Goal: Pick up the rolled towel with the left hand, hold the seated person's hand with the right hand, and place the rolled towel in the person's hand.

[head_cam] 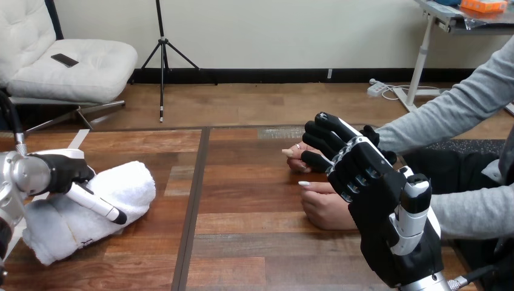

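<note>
The rolled white towel (118,194) lies on the wooden table (254,242) at the left. My left hand (60,173) sits on the towel's left part, touching it. At the right, my right hand (354,167) has its fingers (324,130) open across the person's upper hand (294,154). That hand's fingertips stick out to the left past my fingers. The person's lower hand (327,209) rests on the table just in front, beside my right palm.
The person's grey-sleeved arm (448,115) reaches in from the upper right, and a second sleeve (473,209) lies along the table's right edge. A dark seam (194,206) runs front to back between the towel and the hands.
</note>
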Action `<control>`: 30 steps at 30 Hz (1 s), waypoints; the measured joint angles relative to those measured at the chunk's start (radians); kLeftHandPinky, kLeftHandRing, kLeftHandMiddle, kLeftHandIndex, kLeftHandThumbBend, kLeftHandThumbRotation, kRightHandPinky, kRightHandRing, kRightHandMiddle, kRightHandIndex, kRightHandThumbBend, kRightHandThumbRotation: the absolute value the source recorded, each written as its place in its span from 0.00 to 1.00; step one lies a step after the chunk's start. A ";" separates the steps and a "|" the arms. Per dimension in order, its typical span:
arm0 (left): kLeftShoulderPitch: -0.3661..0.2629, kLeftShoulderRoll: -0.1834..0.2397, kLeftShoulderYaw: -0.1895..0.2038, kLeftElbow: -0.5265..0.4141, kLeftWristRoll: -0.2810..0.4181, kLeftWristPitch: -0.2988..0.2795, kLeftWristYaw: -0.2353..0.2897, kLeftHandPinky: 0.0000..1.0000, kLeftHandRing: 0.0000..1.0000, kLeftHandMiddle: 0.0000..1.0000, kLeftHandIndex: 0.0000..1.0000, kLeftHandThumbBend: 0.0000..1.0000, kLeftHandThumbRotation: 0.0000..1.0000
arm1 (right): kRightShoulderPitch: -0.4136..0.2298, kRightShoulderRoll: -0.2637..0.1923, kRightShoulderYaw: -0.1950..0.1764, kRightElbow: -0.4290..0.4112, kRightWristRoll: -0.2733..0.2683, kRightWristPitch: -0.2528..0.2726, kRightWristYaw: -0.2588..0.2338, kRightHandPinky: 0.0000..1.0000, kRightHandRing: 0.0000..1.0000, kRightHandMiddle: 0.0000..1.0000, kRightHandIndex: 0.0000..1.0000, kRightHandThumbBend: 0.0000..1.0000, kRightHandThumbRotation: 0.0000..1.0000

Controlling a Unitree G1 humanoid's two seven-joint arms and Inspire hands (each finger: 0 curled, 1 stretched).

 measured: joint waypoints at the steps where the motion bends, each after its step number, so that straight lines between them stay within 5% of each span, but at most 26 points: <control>1: 0.000 -0.001 -0.001 -0.003 0.000 0.008 0.000 0.85 0.91 0.93 0.91 0.99 0.43 | 0.000 0.000 0.000 0.000 0.000 -0.001 -0.001 0.86 0.89 0.88 0.86 1.00 1.00; 11: 0.001 -0.004 -0.019 -0.056 0.029 0.095 0.000 0.76 0.86 0.89 0.90 1.00 0.27 | 0.000 0.000 -0.001 0.000 -0.001 -0.004 -0.005 0.85 0.89 0.87 0.86 1.00 1.00; 22: 0.008 -0.005 -0.025 -0.129 0.065 0.171 0.056 0.59 0.75 0.81 0.64 0.94 0.05 | 0.000 0.000 -0.005 0.000 -0.001 -0.009 -0.010 0.84 0.89 0.87 0.85 1.00 1.00; 30: 0.019 -0.006 -0.025 -0.179 0.065 0.204 0.071 0.54 0.68 0.75 0.61 0.94 0.01 | 0.000 0.000 -0.011 0.000 0.000 -0.009 -0.010 0.83 0.88 0.87 0.85 1.00 1.00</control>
